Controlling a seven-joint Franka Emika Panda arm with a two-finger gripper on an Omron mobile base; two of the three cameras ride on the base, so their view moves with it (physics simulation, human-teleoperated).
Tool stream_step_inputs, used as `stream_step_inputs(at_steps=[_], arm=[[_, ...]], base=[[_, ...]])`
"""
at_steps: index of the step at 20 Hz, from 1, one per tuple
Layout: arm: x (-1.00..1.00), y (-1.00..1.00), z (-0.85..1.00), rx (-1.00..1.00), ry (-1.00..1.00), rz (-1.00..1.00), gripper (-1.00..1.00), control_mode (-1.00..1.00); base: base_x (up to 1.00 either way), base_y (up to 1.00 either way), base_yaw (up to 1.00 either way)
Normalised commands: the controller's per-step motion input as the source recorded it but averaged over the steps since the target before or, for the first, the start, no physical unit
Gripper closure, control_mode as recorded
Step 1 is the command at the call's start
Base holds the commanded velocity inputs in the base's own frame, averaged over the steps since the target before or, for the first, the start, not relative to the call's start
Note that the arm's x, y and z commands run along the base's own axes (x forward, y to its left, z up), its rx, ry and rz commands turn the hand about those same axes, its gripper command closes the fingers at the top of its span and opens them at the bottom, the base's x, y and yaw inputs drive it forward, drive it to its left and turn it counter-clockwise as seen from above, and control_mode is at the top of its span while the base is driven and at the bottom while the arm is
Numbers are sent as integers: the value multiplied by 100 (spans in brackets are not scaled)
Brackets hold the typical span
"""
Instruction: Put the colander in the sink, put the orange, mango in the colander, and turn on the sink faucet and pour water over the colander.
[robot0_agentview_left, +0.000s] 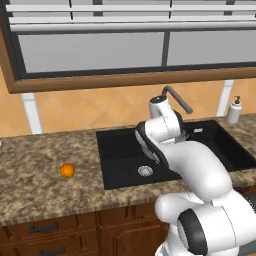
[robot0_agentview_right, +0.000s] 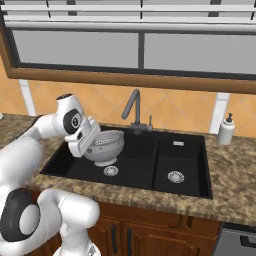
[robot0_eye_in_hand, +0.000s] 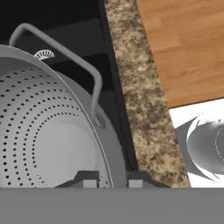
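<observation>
The colander (robot0_eye_in_hand: 48, 131), its rim clamped between the fingers (robot0_eye_in_hand: 87, 178), hangs tilted over the left basin of the sink (robot0_agentview_right: 190, 150), not yet set down, the faucet (robot0_agentview_right: 134, 111) is untouched, and the orange (robot0_agentview_left: 67, 170) waits on the bench (robot0_agentview_left: 35, 185)

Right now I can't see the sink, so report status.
Pincer shut on colander rim. Colander tilted over left basin of sink. Orange waiting on counter. Nothing blocking.
</observation>
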Motion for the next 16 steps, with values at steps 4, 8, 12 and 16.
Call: stream_step_inputs(at_steps=[4,8,12,16], arm=[[50,1,-30,-1,0,-8,100,-100],[28,-11,-31,3,0,-9,100,-100],[33,-2,-33,1,0,-13,100,-100],[30,-12,-39,0,0,-18,100,-100]], base=[[0,0,0],[0,0,0],[0,0,0],[0,0,0]])
